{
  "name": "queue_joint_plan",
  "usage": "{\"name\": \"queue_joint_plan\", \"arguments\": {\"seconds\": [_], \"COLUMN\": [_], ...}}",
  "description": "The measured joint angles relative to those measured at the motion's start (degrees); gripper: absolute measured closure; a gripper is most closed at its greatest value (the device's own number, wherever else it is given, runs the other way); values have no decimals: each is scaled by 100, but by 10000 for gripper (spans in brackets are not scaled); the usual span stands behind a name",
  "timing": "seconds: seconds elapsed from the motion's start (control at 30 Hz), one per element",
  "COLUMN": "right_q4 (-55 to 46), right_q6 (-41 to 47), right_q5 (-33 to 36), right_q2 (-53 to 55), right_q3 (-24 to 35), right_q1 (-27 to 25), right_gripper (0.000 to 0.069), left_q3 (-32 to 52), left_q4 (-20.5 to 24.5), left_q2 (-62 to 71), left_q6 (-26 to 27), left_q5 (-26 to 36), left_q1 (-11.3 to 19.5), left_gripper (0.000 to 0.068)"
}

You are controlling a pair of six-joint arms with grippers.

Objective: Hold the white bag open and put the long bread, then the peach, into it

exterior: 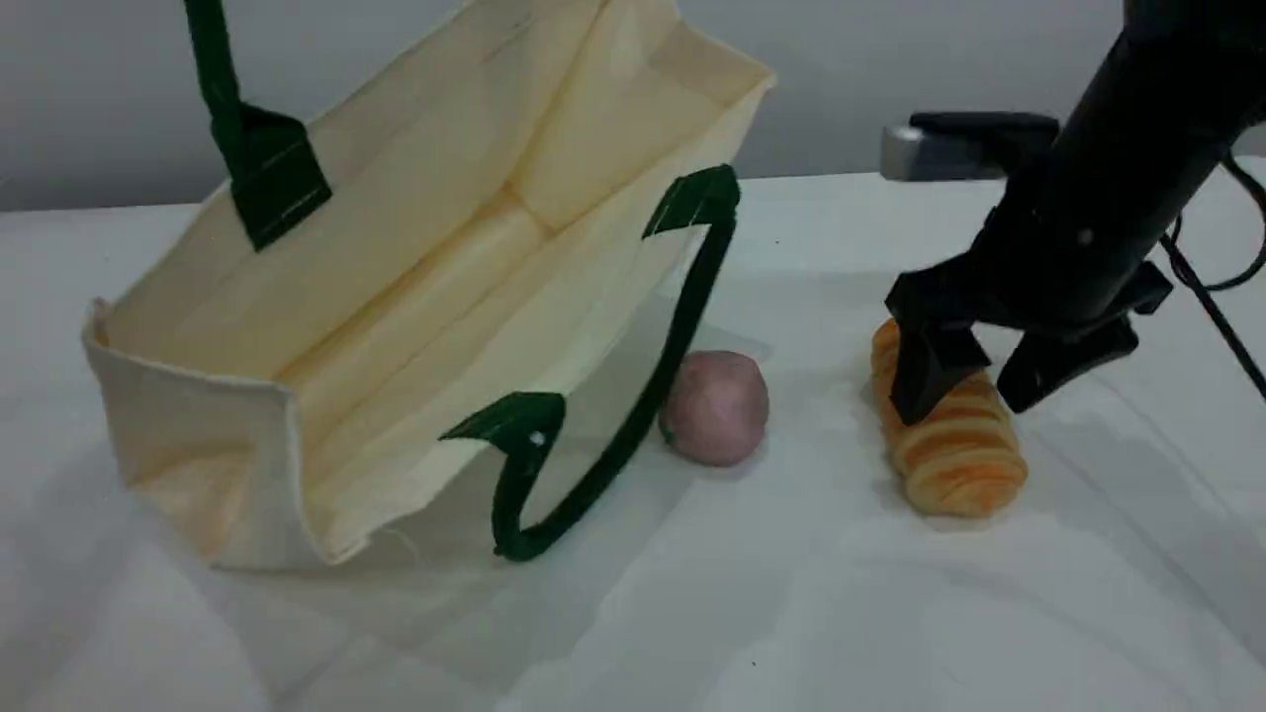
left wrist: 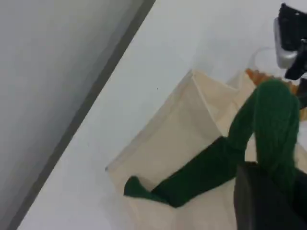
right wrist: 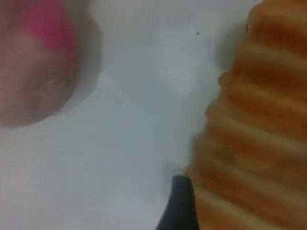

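Observation:
The white bag (exterior: 415, 297) lies tilted on the table with its mouth gaping toward the front. Its upper green handle (exterior: 223, 99) runs taut out of the top of the scene view. In the left wrist view that green strap (left wrist: 216, 163) lies against my left gripper's dark fingertip (left wrist: 261, 201), which is shut on it above the bag (left wrist: 177, 139). The bag's lower handle (exterior: 633, 415) droops onto the table. The peach (exterior: 715, 407) sits just right of it. My right gripper (exterior: 984, 381) is open, its jaws astride the long bread (exterior: 959, 455), which rests on the table. The right wrist view shows the bread (right wrist: 254, 134), a fingertip (right wrist: 180, 206) beside it, and the peach (right wrist: 33, 62).
A white cloth (exterior: 791, 613) covers the table, and a grey wall (exterior: 890, 59) stands behind it. A black cable (exterior: 1202, 287) hangs off the right arm near the right edge.

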Motion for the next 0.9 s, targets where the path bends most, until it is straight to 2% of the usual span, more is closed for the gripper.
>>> {"name": "queue_joint_plan", "arguments": {"seconds": [0.27,0.7,0.8,0.9], "right_q4": [0,24,34,19], "right_q6": [0,0,0,0], "right_q5": [-265,-456,-445,-422], "right_q2": [78,448,476,476], "right_q3": [0,-11,-11,-11], "right_q1": [0,-5,-5,-5], "right_gripper": [132,132,162,263], "left_q3": [0,0,0,0], "left_q4": [-59,-154,-168,-168], "left_q2": [0,0,0,0], "left_q6": [39,27,22,22], "left_q5": [-5,-5,-5,-5], "left_q1": [-122,-122,-122,-122], "left_gripper": [594,594,594,594]}}
